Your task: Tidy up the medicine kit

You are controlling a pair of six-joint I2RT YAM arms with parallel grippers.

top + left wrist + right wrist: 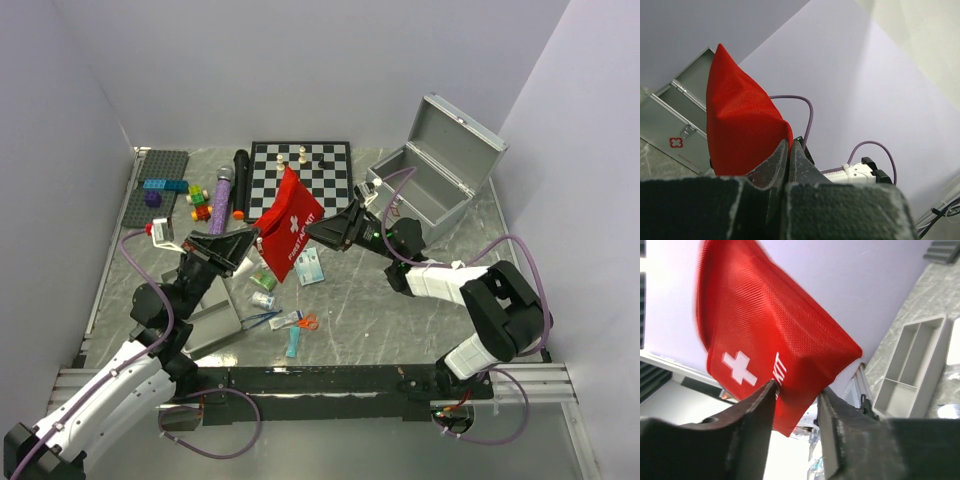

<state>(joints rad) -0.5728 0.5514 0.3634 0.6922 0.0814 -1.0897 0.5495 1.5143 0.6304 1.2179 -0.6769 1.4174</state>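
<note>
The red first-aid pouch (292, 225) hangs in the air above the middle of the table, between both arms. My left gripper (255, 243) is shut on its lower left edge; in the left wrist view the fingertips (789, 145) pinch the red fabric (740, 120). My right gripper (322, 232) has come in from the right. In the right wrist view its jaws (796, 390) stand half closed around the pouch's lower corner (775, 335), both fingers touching it. The medicine kit (425, 205), a silver-grey metal case, stands at the back right with its lid up.
A chessboard (300, 170) with a few pieces lies at the back centre. At the back left are a grey baseplate (155, 185) with bricks and a purple microphone (222, 200). Small packets (310, 265), scissors (300, 322) and a grey divided tray (215, 325) lie under the pouch.
</note>
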